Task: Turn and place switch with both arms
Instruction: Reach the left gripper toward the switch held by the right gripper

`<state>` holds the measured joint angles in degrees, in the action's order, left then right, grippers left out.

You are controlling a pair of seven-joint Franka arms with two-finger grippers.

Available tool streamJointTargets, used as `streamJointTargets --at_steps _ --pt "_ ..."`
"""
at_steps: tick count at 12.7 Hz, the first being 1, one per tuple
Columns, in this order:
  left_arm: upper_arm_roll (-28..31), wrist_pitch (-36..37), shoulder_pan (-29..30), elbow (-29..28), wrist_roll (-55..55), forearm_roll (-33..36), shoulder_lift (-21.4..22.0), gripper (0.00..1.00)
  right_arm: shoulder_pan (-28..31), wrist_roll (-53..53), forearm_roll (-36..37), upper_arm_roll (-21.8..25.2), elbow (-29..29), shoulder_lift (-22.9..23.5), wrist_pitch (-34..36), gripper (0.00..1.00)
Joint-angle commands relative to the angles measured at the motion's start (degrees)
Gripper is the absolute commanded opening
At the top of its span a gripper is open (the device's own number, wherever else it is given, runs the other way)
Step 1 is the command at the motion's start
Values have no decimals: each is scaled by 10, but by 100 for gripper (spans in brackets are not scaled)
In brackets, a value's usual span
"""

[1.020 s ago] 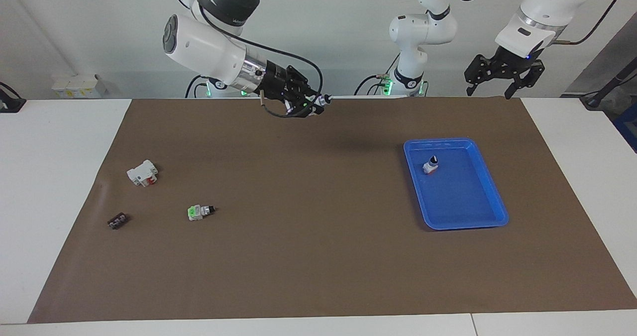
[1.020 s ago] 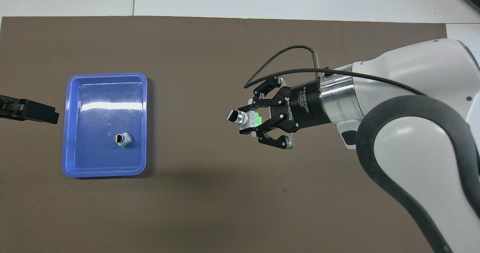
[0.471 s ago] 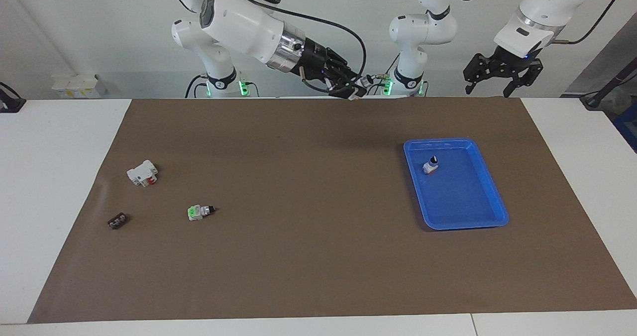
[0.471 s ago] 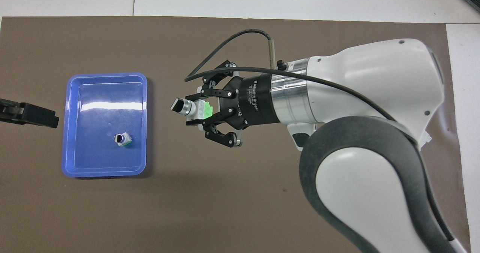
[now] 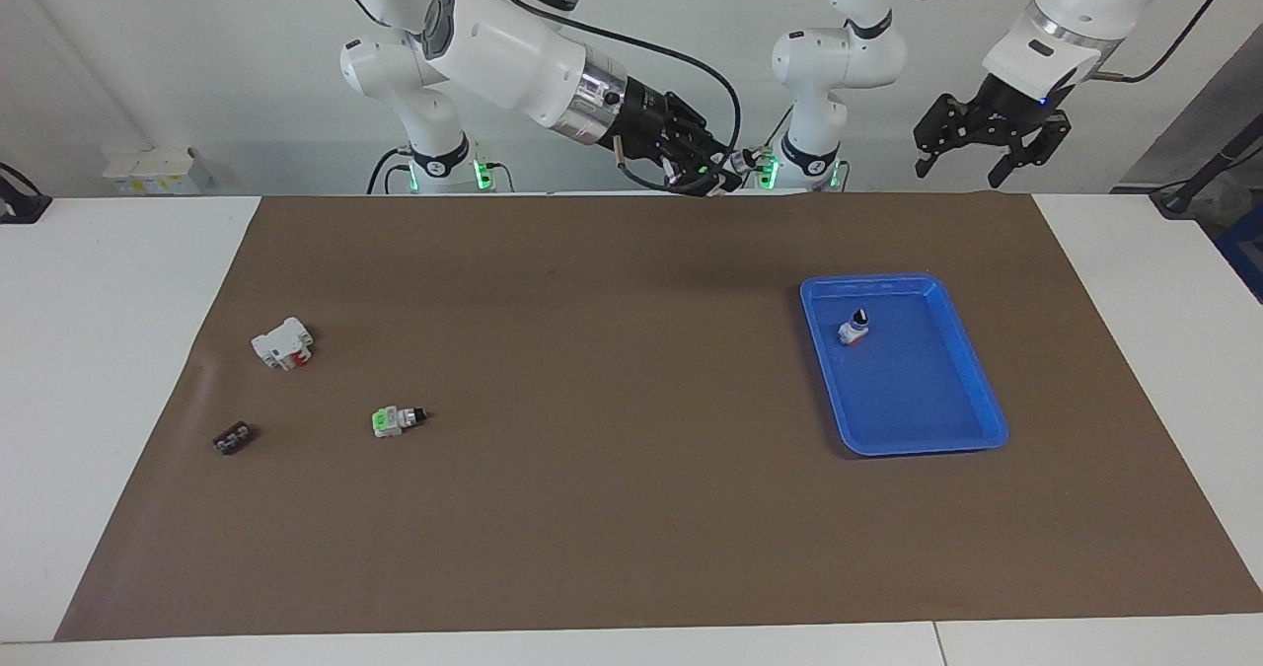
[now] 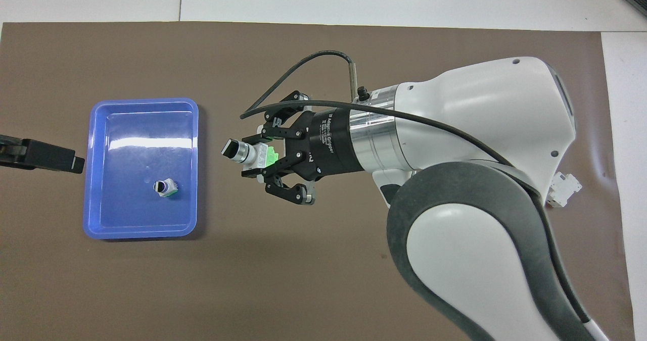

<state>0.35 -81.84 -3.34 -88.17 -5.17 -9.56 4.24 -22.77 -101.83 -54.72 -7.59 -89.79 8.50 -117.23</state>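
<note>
The right end effector (image 6: pixel 252 161) is up in the air over the brown mat (image 5: pixel 631 508), gripping the switch (image 6: pixel 247 154) by its white-grey body. The green block sits back between the fingers and the black knob points out toward the blue tray (image 6: pixel 91 179). In the overhead view the switch hangs at about 3 o'clock from the tray, over bare mat just beside the tray's rim. In the facing view the same end effector shows at about 12 o'clock on the mat, high above its edge nearest the robots.

The left end effector (image 5: pixel 972 153) hangs in the air with its jaws spread wide and nothing in them. It is over the table at about 1 o'clock from the tray in the facing view.

By the look of it, the pick-up is done and the carry toward the left arm's end of the table is well along. What is left is the hand-over or turning between the two arms, and then setting the switch down, most likely in the tray.

A similar switch with a black knob (image 5: pixel 854 329) already lies in the tray. Another green-ended switch (image 5: pixel 397 419) lies on the mat toward the right arm's end. A white block with a red part (image 5: pixel 283 342) and a small dark part (image 5: pixel 233 439) lie near it.
</note>
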Motion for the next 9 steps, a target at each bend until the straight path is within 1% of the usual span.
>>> streamJointTargets --at_steps 1,3,8,9 --pt "2 8 25 -3 -1 -85 4 97 7 -17 12 -5 17 8 12 0" --pt "2 14 26 1 2 -140 3 92 7 -17 12 -5 18 8 13 0" --pt "1 8 25 -3 -1 -264 3 89 7 -19 11 -5 18 8 19 0" --pt "0 8 24 -5 -9 -279 3 84 7 -19 11 -5 17 8 19 0"
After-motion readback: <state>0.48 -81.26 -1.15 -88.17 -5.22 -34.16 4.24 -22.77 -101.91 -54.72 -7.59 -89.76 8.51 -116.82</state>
